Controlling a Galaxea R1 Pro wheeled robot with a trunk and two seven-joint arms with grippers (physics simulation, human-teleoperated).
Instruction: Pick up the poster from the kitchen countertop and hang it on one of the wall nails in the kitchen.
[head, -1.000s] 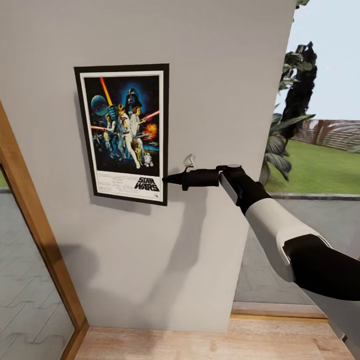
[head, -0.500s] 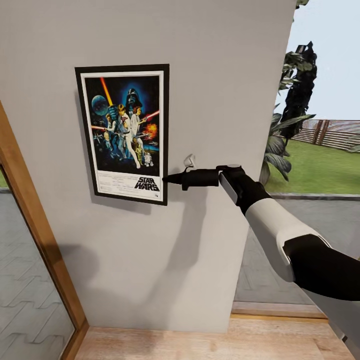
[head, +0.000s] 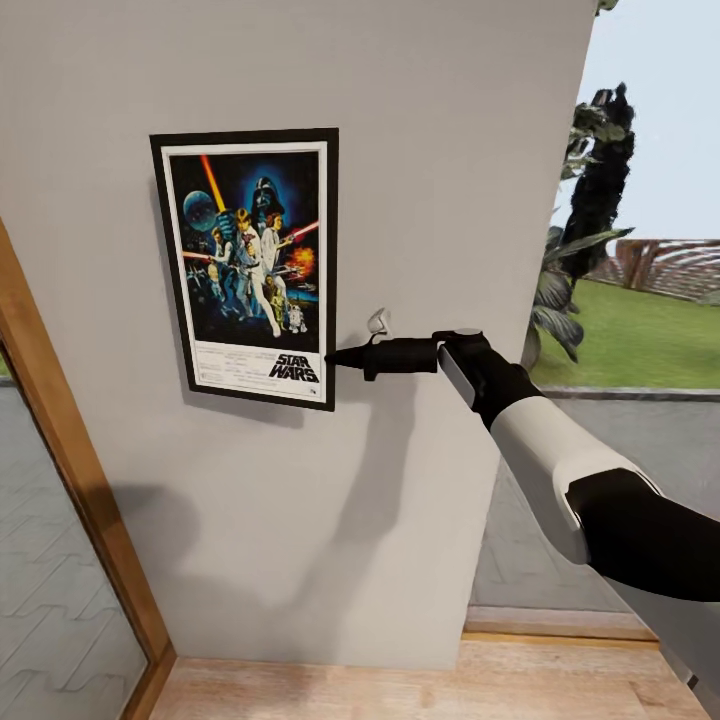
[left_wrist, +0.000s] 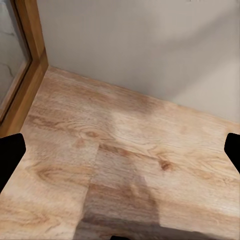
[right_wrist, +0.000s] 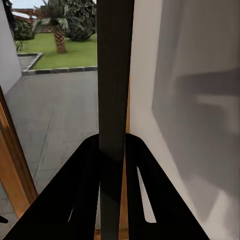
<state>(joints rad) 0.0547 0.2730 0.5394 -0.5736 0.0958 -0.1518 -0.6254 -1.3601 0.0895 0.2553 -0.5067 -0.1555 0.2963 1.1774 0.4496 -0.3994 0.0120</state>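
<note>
The Star Wars poster (head: 250, 265) is held upright just off the pale grey wall (head: 450, 150), its black frame and white border fully visible. My right gripper (head: 335, 357) reaches in from the right and is shut on the poster's lower right edge. In the right wrist view the frame's black edge (right_wrist: 115, 75) runs straight up between the two dark fingers (right_wrist: 85, 165), which pinch it. The left gripper (left_wrist: 120, 155) hangs open over the wooden floor (left_wrist: 125, 150), both tips far apart. The wall nail is visible just right of the poster. The countertop is out of view.
A wooden door frame with glass (head: 60, 430) stands left of the wall. Right of the wall's corner, a glass opening shows a palm (head: 575, 270), lawn and paving outside. A light wood floor (head: 400, 680) runs along the wall's foot.
The head view has shifted very slightly. The poster and the right gripper hold the same pose in front of the wall.
</note>
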